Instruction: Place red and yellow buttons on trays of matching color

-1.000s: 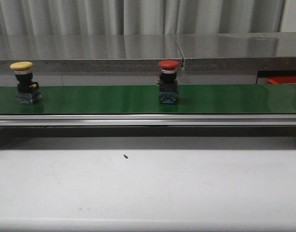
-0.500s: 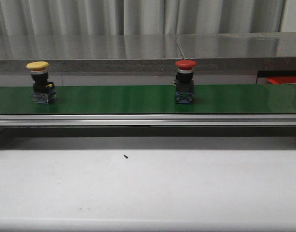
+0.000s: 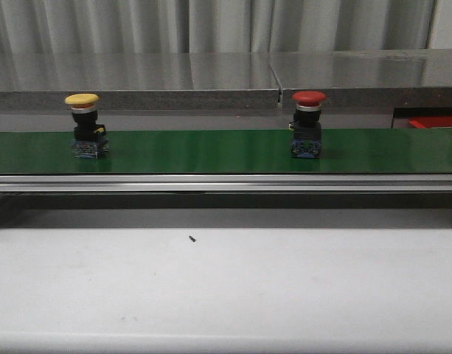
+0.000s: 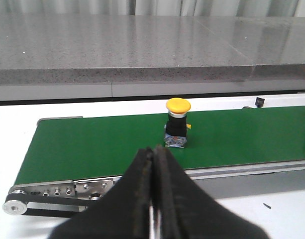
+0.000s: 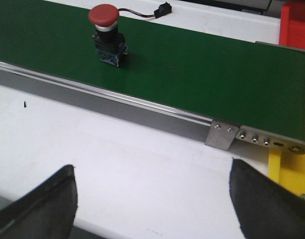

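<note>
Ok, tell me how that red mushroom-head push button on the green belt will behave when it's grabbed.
The red mushroom-head push button looks rigid, probably hard plastic, so it should not flex. Its wide cap sits over a narrow, tall body, so a sideways nudge could tip it. The smooth domed cap may slip; the blocky black body seems the safer place to grip.

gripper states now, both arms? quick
Left gripper: closed, fingers pressed together, holding nothing.
Right gripper: open wide, holding nothing.
</note>
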You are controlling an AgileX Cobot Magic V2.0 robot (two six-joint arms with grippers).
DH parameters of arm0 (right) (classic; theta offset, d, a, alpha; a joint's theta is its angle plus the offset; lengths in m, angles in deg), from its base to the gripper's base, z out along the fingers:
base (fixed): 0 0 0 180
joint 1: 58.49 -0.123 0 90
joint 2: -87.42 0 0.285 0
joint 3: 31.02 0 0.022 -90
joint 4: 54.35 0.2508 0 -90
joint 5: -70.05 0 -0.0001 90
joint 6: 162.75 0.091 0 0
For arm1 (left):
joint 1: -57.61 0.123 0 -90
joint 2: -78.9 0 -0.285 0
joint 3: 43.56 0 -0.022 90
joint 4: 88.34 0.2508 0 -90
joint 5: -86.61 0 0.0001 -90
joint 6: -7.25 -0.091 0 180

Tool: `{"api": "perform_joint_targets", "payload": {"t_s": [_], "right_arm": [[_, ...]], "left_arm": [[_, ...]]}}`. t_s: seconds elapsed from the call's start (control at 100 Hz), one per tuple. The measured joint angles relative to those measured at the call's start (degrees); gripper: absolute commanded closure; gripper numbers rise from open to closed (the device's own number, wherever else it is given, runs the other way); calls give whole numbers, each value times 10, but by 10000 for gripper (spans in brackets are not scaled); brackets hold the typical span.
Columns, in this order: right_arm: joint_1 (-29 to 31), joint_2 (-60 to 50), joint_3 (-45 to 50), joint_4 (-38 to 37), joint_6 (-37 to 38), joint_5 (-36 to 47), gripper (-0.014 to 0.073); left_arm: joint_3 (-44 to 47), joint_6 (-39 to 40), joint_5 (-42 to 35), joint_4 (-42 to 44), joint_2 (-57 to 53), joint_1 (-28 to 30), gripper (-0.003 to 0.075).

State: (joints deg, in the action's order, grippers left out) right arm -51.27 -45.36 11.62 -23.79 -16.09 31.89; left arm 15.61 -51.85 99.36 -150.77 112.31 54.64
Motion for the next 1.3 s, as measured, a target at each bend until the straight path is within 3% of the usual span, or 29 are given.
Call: {"api": "perform_joint_targets", "payload": {"t_s": [0.19,0.53,0.78,1.3], "right_arm": [[0,41,-32,2,0,2,-41],[-1,269,-163,4,-1,-20,-41],[-38,398,-251,4,-9,-19,-41],[-85,553,-362,-25,-15,22,-41]], "left_arm": [[0,0,0,0,0,0,739],[0,0,0,0,0,0,739],[0,0,-1,-1,0,0,739],[0,0,-1,-1,0,0,739]]}}
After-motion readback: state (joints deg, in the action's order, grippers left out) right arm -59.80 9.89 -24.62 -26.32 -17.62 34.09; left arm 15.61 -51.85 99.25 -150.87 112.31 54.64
